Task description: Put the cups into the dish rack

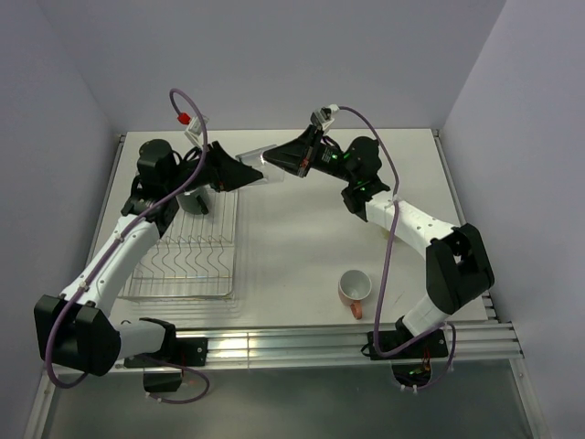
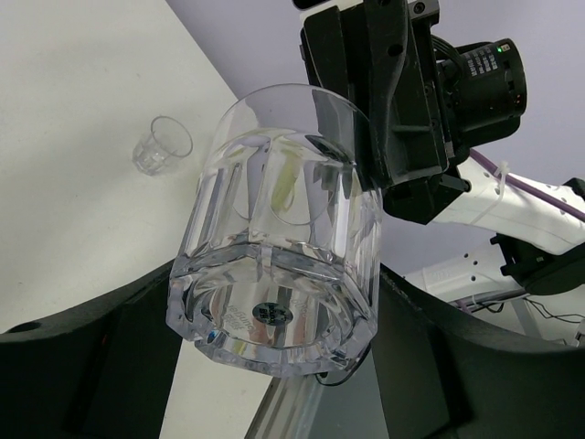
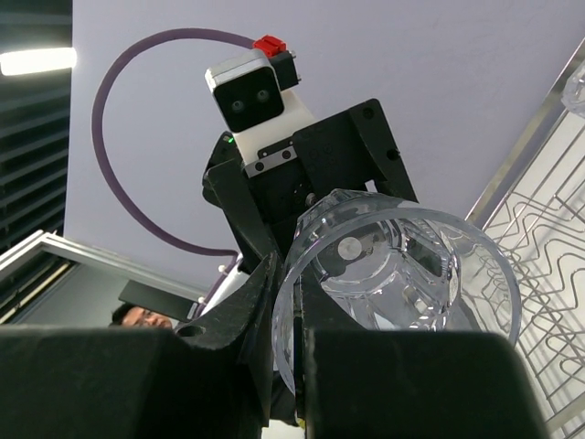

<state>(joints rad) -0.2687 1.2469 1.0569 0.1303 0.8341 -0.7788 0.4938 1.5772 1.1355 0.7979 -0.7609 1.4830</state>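
A clear glass tumbler is held in the air between the two grippers, above the table. The right gripper is clamped on the tumbler's rim, with the glass wall pinched between its two fingers. The left gripper is set around the tumbler's base, with a finger on either side of it. Whether these fingers are pressed against the glass or stand just off it cannot be told. The tumbler is tilted, its mouth turned toward the right gripper and its thick bottom toward the left wrist. The dish rack is seen below and behind the left gripper, toward that arm's base. A grey mug is seen at the rack's far end, just beneath the left wrist. An orange mug is seen on the table well behind the right gripper, near that arm's base. A second clear tumbler is seen on the table beyond the left gripper, well apart from it.
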